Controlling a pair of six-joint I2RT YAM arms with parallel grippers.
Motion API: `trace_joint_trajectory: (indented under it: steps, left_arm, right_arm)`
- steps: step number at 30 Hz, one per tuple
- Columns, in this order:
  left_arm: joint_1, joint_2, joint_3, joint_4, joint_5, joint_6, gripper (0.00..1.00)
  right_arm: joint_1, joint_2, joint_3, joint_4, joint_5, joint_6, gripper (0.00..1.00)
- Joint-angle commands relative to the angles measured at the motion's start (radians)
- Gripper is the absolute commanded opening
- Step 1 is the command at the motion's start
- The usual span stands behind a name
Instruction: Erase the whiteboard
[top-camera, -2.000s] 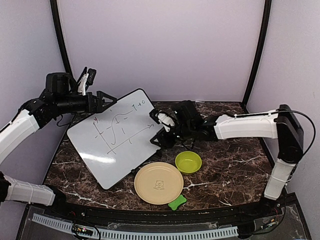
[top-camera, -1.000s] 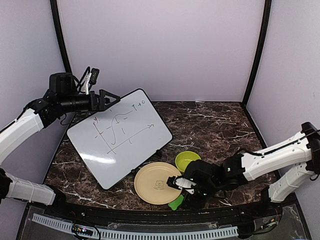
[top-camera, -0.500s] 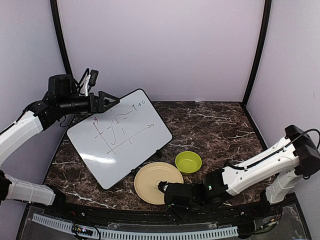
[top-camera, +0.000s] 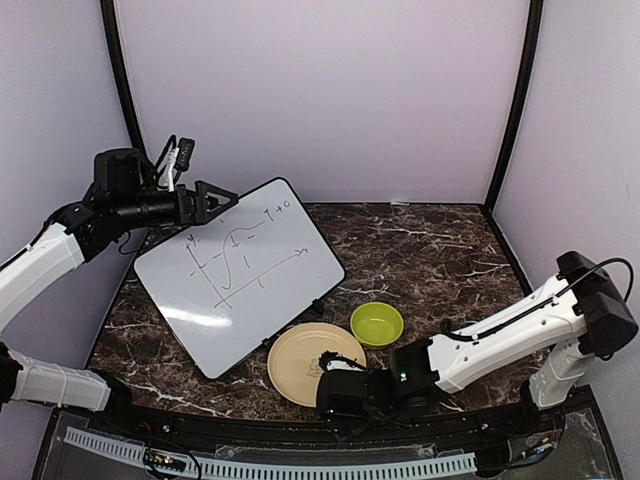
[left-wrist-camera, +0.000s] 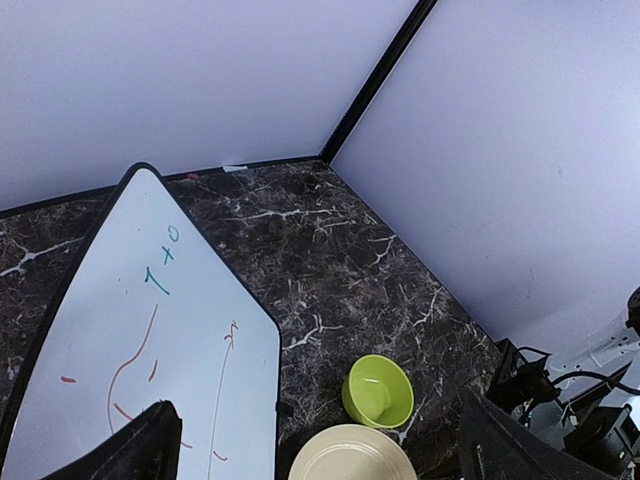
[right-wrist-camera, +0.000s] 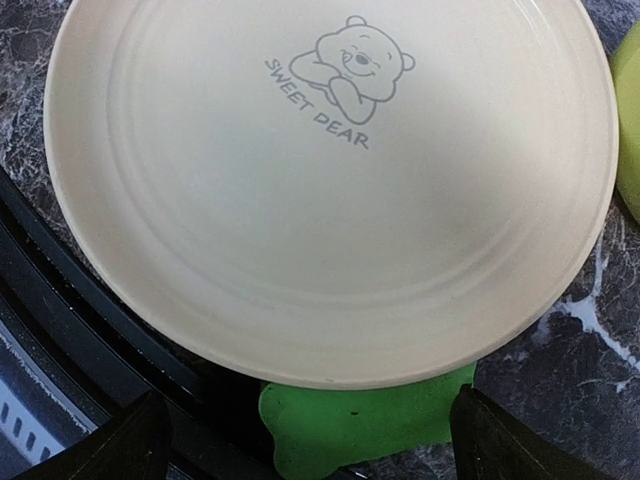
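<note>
Well, the right gripper (right-wrist-camera: 308, 400), fingers (right-wrist-camera: 130, 440) spread, could shove the bear plate (right-wrist-camera: 200, 260) grabbing the green sponge (right-wrist-camera: 360, 418) beneath it.

the left arm (top-camera: 40, 255) rises from the near left, its white forearm slanting up to a black wrist held high. the left gripper (top-camera: 225, 205) points right, roughly level, jaws spread wide; its fingers (left-wrist-camera: 150, 450) sit far apart at the bottom corners of the wrist view. the right arm (top-camera: 520, 325) reaches from its base at the right, low and leftward. the right gripper (top-camera: 332, 385) tilts downward, its fingers (right-wrist-camera: 130, 440) likewise wide apart, holding nothing.
</note>
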Motion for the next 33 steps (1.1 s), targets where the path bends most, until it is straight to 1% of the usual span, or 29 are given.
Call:
trace_joint_trajectory:
  steps: [1, 4, 9, 16, 21, 24, 29, 33]
  left_arm:
    - [0.005, -0.018, -0.02, 0.041, 0.016, -0.008, 0.99]
    - [0.005, -0.018, -0.024, 0.045, 0.016, -0.009, 0.99]
    - [0.005, -0.021, -0.024, 0.041, 0.011, -0.003, 0.99]
    - [0.005, -0.021, -0.028, 0.06, 0.024, -0.01, 0.99]
    - [0.005, -0.023, -0.025, 0.053, 0.025, -0.004, 0.99]
    - [0.005, -0.024, -0.026, 0.053, 0.026, -0.003, 0.99]
    - [0.005, -0.02, -0.031, 0.072, 0.033, -0.011, 0.99]
    - [0.005, -0.014, -0.028, 0.079, 0.036, -0.01, 0.99]
  right_arm:
    - [-0.011, -0.045, -0.019, -0.006, 0.034, -0.004, 0.99]
    - [-0.015, -0.078, -0.028, -0.008, 0.038, -0.006, 0.98]
    - [-0.051, -0.129, -0.106, 0.003, -0.001, 0.027, 0.99]
    - [-0.051, -0.075, -0.091, 0.052, -0.052, -0.003, 0.99]
    - [-0.059, -0.037, -0.093, 0.0, -0.025, 0.019, 0.99]
    - [-0.078, -0.071, -0.138, -0.021, -0.012, 0.048, 0.99]
    - [-0.153, -0.167, -0.201, -0.078, 0.037, 0.075, 0.99]
    - [-0.215, -0.235, -0.248, -0.081, 0.031, 0.069, 0.99]
